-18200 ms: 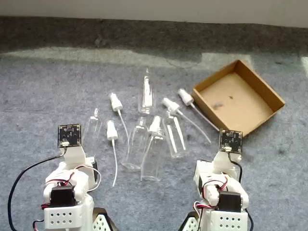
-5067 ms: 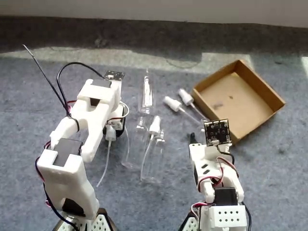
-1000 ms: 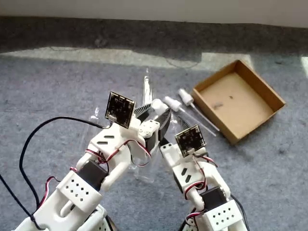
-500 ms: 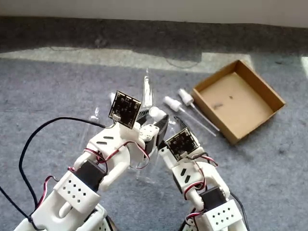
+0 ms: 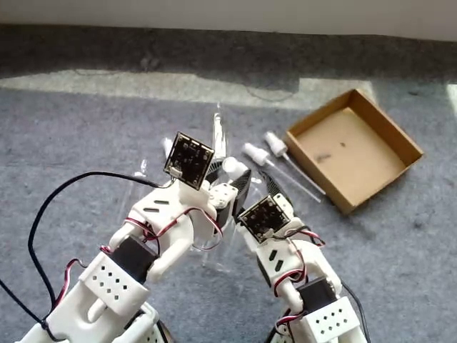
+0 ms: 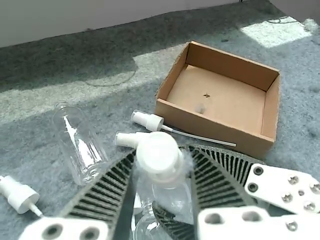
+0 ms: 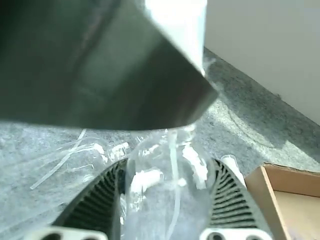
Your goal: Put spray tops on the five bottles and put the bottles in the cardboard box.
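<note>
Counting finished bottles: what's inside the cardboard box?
Inside the cardboard box there is only its bare floor with two small dark marks. A thin strip of floor behind the near wall is hidden by that wall.

Clear glossy plastic bottle, matt cardboard box

Grey felt carpet underfoot, pale wall along far edge, strip of sunlight across carpet

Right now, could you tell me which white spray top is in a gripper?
The spray top clamped in the left gripper, above the bottle the right gripper holds; the other tops lie on the carpet.
</note>
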`<control>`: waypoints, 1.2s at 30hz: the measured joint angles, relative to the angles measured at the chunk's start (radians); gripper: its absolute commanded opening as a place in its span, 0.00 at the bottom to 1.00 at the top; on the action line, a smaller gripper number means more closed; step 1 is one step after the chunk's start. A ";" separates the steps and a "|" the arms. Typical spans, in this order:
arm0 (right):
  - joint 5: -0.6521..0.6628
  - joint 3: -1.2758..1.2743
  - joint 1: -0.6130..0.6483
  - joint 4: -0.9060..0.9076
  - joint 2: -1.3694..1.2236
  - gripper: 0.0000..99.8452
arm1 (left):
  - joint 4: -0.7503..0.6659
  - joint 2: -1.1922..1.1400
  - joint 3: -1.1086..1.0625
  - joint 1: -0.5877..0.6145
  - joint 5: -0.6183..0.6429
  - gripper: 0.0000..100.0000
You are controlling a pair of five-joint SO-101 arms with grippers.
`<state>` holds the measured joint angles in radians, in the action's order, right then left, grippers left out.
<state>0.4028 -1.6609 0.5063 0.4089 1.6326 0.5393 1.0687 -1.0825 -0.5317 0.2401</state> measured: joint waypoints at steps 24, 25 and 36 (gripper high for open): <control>0.009 -0.009 -0.014 0.002 -0.003 0.09 | 0.000 -0.219 0.074 -0.002 -0.006 0.02; 0.009 -0.009 -0.014 0.002 -0.003 0.09 | 0.000 -0.221 0.074 -0.002 -0.006 0.04; 0.009 -0.011 -0.008 0.000 -0.002 0.09 | 0.014 -0.235 0.074 -0.003 -0.006 0.19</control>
<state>0.4120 -1.6717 0.4987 0.4089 1.6310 0.5531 0.8339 -1.0088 -0.5347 0.2340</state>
